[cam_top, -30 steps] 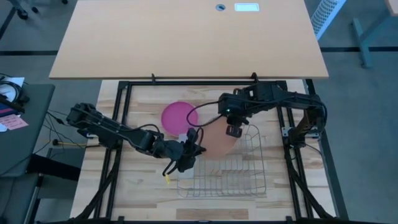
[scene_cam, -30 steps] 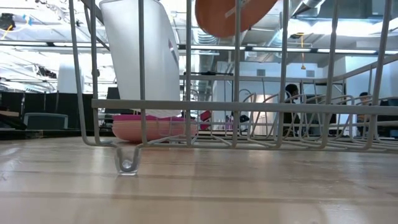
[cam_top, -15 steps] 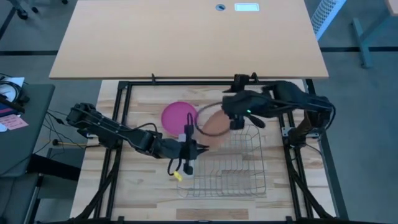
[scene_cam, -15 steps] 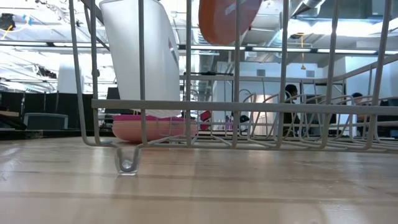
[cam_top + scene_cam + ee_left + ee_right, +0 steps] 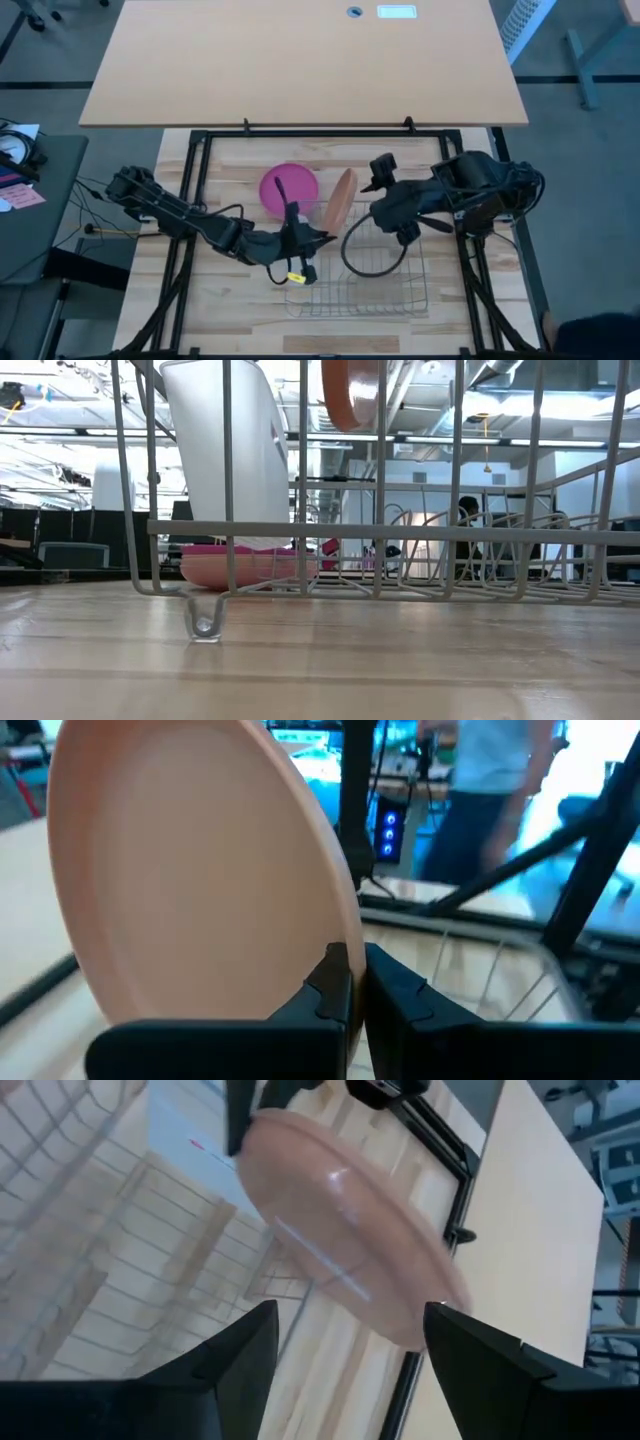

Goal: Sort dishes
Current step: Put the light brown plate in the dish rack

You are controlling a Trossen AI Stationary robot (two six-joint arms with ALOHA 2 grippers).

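- orange-tan plate (image 5: 341, 199) round, shallow, smooth and glossy, standing on edge above the bench (image 5: 230, 300) at the wire rack's (image 5: 365, 290) far left corner; seen edge-on from above, a broad pale disc in the left wrist view (image 5: 200, 870).
- left pincer (image 5: 352, 982) clamped shut on that plate's rim, holding it upright.
- right pincer (image 5: 345, 1345) spread open, just beside the plate on the rack side, touching nothing.
- magenta pink plate (image 5: 289, 188) lying flat on the bench beside the rack; low view shows a pale pink plate (image 5: 245, 567) under it in a stack.
- translucent white tray (image 5: 225, 450) upright at the rack's left side.
- compared with a second ago: plate turned from nearly flat to on edge, handed from right pincer to left; right pincer now released and drawn back over the rack.
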